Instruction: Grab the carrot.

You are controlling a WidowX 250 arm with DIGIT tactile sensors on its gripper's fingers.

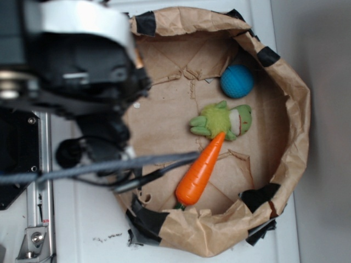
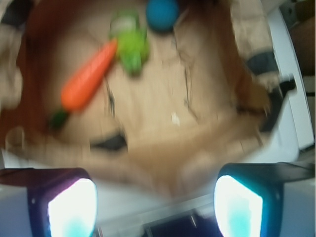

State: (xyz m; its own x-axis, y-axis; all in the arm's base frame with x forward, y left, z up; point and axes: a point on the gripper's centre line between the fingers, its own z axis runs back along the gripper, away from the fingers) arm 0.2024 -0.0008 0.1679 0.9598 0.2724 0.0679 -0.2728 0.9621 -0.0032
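Overhead, exterior view: a shallow brown paper tray [image 1: 299, 109] with rolled-up walls, patched with black tape, sits on a white table [image 1: 82, 230]. The carrot [image 1: 200, 170] lies on the tray floor toward the tray's lower edge, slanted, its narrow tip pointing up-right and touching the green plush toy [image 1: 222, 120], its stem end close to the lower wall. A blue ball [image 1: 237, 81] rests just beside the plush, nearer the tray's upper right wall. The robot arm [image 1: 71, 60] fills the upper left and overlaps the tray's left edge; a grey cable [image 1: 109, 166] runs across from it toward the carrot's middle. The claw itself is not made out here.

Wrist view, badly blurred: the gripper [image 2: 155, 205] shows as two fingers [image 2: 69, 207] at the bottom corners, standing wide apart, nothing between them. They sit over the tray's near wall and the white table edge, well short of the carrot [image 2: 89, 76]. The carrot lies in the upper left part of the tray floor, tip up-right against the green plush toy [image 2: 131, 47], dark stem at lower left. The blue ball [image 2: 162, 14] is at the top edge, just beyond the plush.
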